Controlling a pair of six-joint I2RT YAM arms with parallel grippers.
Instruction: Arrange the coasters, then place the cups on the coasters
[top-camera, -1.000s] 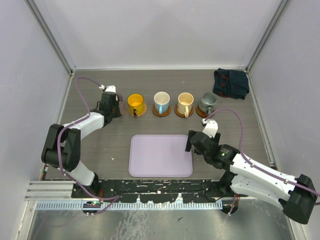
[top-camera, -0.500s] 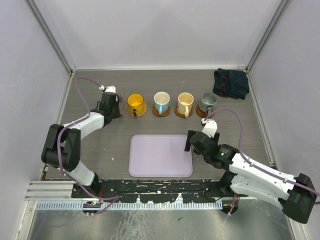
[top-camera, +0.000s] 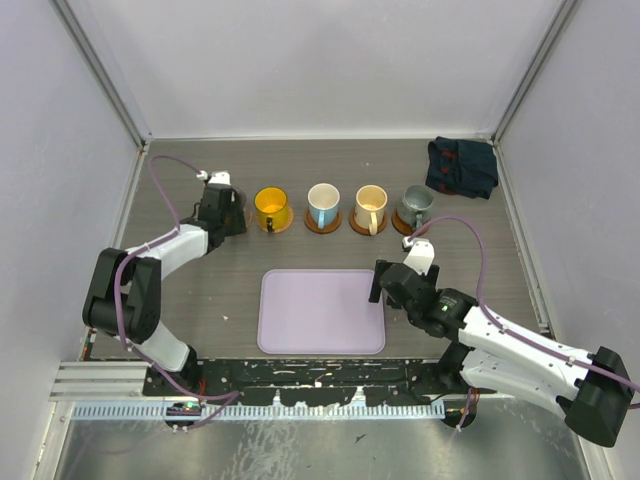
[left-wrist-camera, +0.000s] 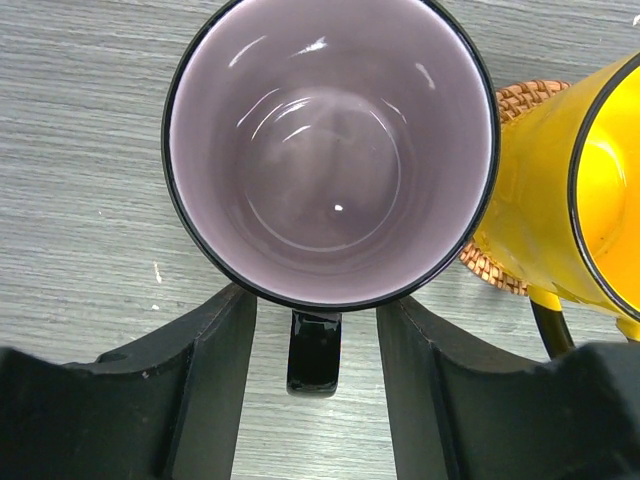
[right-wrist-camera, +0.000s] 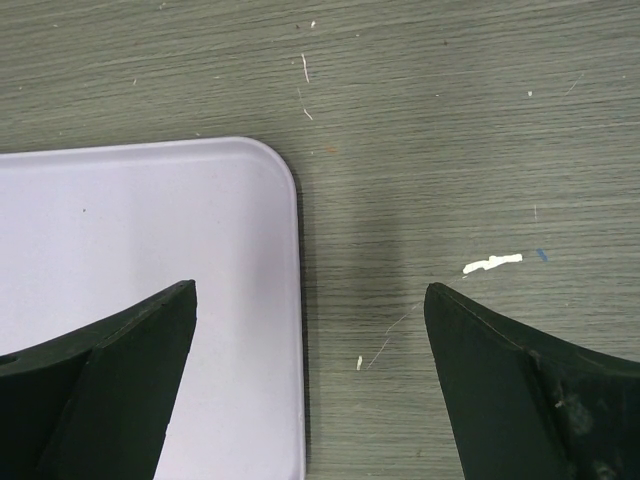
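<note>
Both stand released: left gripper (left-wrist-camera: 317, 305) clears the purple cup (left-wrist-camera: 330, 150) handle either side; right gripper (right-wrist-camera: 308, 292) straddles the tray (right-wrist-camera: 150, 230) corner mid-frame.

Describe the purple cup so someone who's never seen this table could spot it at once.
Find the row along the table's far side; the purple cup is at its left end, beside the yellow cup. Only it is lilac inside, with a black handle that the open left gripper straddles.
</note>
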